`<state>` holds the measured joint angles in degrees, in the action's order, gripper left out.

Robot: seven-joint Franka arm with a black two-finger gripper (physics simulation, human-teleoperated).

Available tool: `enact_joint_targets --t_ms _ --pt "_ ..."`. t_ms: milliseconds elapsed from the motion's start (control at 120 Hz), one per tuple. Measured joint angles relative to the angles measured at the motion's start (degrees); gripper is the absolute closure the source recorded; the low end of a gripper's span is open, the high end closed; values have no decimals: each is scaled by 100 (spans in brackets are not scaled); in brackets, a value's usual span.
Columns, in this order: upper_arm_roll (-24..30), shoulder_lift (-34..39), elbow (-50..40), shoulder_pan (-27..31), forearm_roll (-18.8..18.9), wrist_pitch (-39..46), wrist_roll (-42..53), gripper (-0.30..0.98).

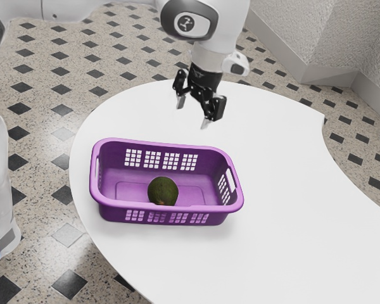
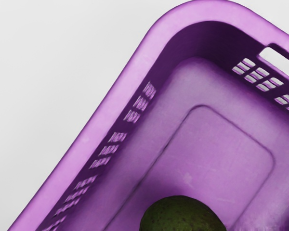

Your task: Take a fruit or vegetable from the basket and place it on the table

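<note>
The exterior view has the avocado (image 1: pixel 163 191), or what looks like one, lying on the floor of the purple basket (image 1: pixel 95 183), near the long wall closest to that camera and roughly midway along it. The basket stands upright on the white worktop (image 1: pixel 285 190), beside the curved edge toward the exterior view's left. In the wrist view the fruit lies away from the rounded corner of the basket, partly over the outline moulded into its floor, with nothing gripping it.

The gripper (image 1: pixel 193 113) hangs in the air, clear of the basket's rim, and appears beyond the far long wall in the exterior view. Its jaws are spread well apart, with nothing between them. Above it the arm (image 1: pixel 209 59) reaches in from the exterior view's upper left.

So the task looks to be at its approach stage — the avocado not yet grasped, lifted or set down. What is left is nearly all of it: line up over the fruit, lower between the walls, close on it, raise it past the rim and place it on the bare worktop. The nearby long wall leaves little room on one side — a finger could catch there, and the rounded fruit might roll if nudged.
</note>
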<state>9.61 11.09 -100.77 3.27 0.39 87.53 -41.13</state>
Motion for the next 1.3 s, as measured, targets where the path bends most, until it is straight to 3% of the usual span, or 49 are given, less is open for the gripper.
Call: enact_joint_targets --t_ms 333,717,900,1000,1075,1133,1300 --pt "7 120 -61 -2 -281 97 4928 1" --pt "-160 90 -493 1 -45 283 8995 1" --pt "31 363 -1037 -103 -276 416 10320 1" --pt "-157 684 -1401 -501 -329 379 10874 1" --pt "-1185 1121 -1845 -1593 -283 353 11223 1" --pt "-1682 1352 -2150 -2077 -259 382 11467 1" --pt "-1930 1367 -2407 -2636 -219 808 12041 1"
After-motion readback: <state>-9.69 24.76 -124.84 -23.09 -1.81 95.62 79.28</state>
